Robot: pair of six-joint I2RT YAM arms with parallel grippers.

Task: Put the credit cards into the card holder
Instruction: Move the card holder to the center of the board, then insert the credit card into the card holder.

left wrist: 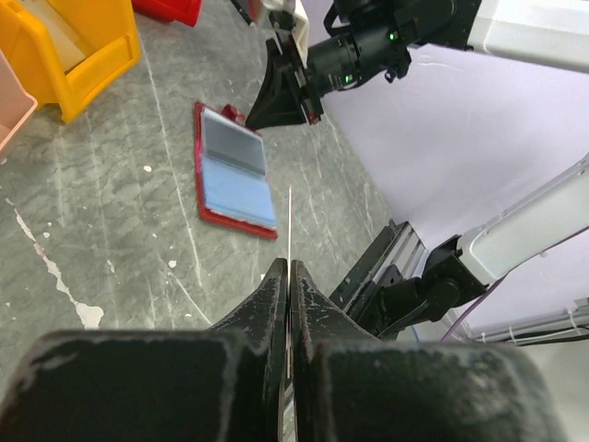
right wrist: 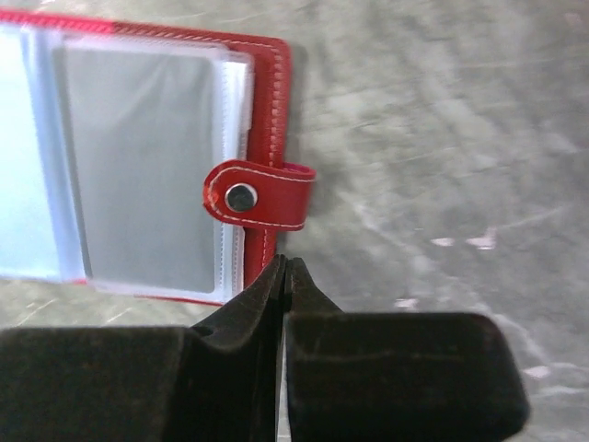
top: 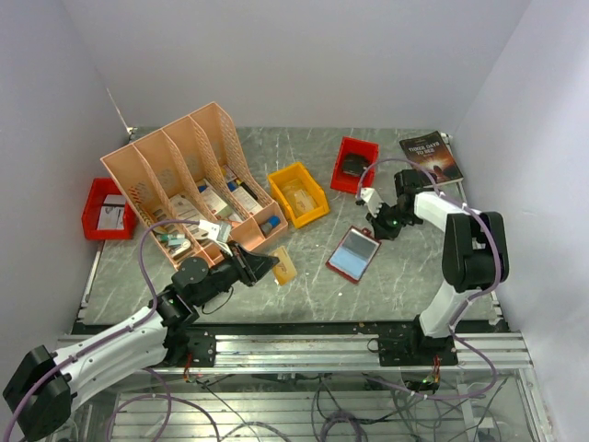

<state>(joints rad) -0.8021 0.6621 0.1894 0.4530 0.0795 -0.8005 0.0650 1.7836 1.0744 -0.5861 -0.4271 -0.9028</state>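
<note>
The left end effector [top: 268,265] hangs well above the table [top: 405,276], left of the middle and towards the near edge. Its jaws are pinched narrow on a credit card [top: 284,266] with an orange-yellow face. In the left wrist view this card appears edge-on, as a thin pale line rising from between the fingertips.

The card holder [top: 354,255] lies open and flat on the table, right of the middle and nearer the near edge than the far one. Its clear pockets face up, one half bluish and the other greyish. It is apart from the held card.

The right end effector [top: 379,226] is just beyond the card holder's far right corner. Its jaws are pressed together, and I cannot tell whether anything thin sits between them. In the right wrist view the fingertips are just beside the red snap tab [right wrist: 259,196] with its metal stud [right wrist: 241,196].

A pink file organiser [top: 184,166] stands towards the far left corner. A yellow bin [top: 297,193] and a red bin [top: 354,164] sit near the middle of the far edge. A dark book [top: 431,155] lies at the far right corner.
</note>
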